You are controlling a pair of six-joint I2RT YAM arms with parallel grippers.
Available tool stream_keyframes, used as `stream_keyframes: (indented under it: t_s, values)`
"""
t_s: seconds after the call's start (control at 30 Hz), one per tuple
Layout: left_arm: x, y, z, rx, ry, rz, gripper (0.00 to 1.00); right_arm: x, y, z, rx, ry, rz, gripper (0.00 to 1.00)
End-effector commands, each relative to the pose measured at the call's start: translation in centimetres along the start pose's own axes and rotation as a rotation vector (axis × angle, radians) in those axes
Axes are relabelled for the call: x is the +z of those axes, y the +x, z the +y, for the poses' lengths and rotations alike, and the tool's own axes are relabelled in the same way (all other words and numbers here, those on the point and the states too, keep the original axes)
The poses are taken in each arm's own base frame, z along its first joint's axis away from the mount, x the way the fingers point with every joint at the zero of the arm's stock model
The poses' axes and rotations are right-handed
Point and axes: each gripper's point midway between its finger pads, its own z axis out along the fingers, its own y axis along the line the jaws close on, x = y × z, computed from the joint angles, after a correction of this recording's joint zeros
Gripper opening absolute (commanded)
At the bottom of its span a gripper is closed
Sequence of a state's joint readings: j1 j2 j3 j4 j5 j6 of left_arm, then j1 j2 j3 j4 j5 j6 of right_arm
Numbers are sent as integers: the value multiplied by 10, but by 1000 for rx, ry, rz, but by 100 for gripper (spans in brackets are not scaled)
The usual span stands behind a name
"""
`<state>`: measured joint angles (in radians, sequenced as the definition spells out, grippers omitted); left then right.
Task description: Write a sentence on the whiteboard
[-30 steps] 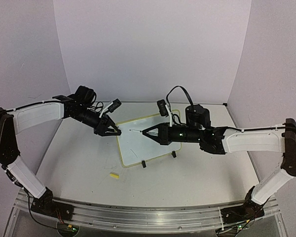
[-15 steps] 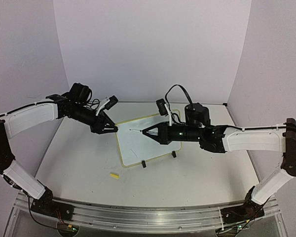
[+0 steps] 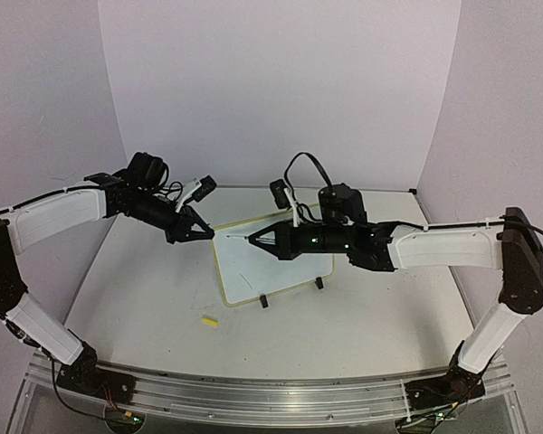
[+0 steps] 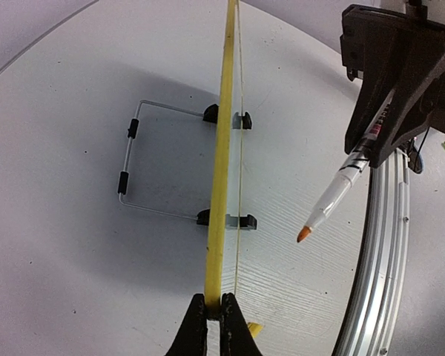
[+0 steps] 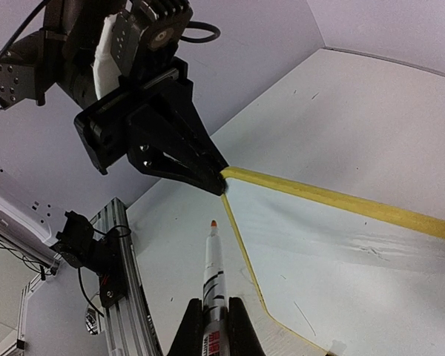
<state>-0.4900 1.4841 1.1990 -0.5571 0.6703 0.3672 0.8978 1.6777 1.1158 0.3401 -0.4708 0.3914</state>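
The right hand is clamped on a white-barrelled marker with an orange tip, which juts straight out ahead of its fingertips. The tip hangs just short of the near corner of the small white whiteboard with its thin yellow rim, apart from the writing face in the left wrist view. Directly beyond the tip, the left hand is pinched shut on that same corner, one finger on each side of the rim, steadying the whiteboard, which stands tilted on its black clip feet on the white worktop. Further out from the marker, the face shows only a few faint strokes (too thin to read as words from any view). By my reading, the grip and the bracing are done and the pen is lined up, but most or all of the sentence is yet to be written.
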Motion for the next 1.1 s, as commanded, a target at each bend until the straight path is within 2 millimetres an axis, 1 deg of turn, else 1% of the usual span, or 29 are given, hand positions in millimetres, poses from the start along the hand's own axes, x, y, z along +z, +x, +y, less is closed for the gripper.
stream_keyframes:
  t_s: [0.0,0.1,0.27,0.53,0.73,0.9,1.07]
  values:
    - [-3,-1,3,43,-34,-9,2,11,-16,8,-42,-14,-29,0]
    - [-2,1,5,41,-39,-4,0,18,-17,8,-47,-15,-25,0]
    - [-2,0,5,43,-41,-4,0,27,-13,2,-48,0,-9,0]
    - [-3,0,5,43,-41,-5,0,33,-14,-8,-38,41,-14,0]
    - [-3,0,5,44,-41,-5,0,35,-14,-16,-32,72,-21,0]
    - [-3,0,4,43,-41,-5,0,32,-12,-23,-28,113,-29,0]
    - [-4,-1,4,44,-42,-6,0,28,-1,-30,-20,140,-14,0]
